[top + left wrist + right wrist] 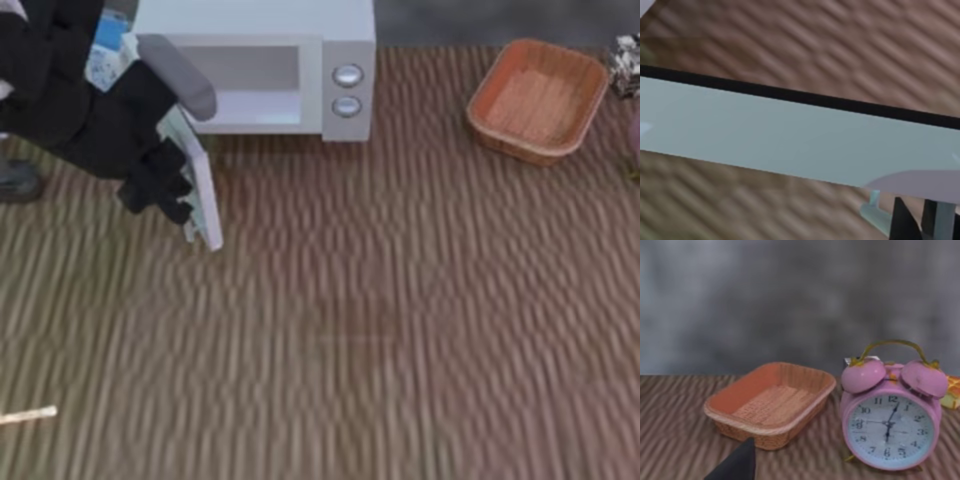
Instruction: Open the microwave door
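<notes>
Top view. The microwave stood at the upper middle of the frame, its two silver knobs on the right of its front. The microwave door was swung well out from the cavity, hinged at the oven's left and reaching down toward the left centre of the frame, seen nearly edge-on. The left gripper sat just beside the door's outer face near its free edge; whether its jaws were spread or closed on the door could not be told, and the left wrist view showed only the door panel in close-up above the table. The right arm was parked off the right edge; its wrist view faced an orange basket and a pink alarm clock. Judgement: the door appeared largely open. To finish well, the pull should follow the hinge's arc, not a straight line, so that the oven does not slide.
</notes>
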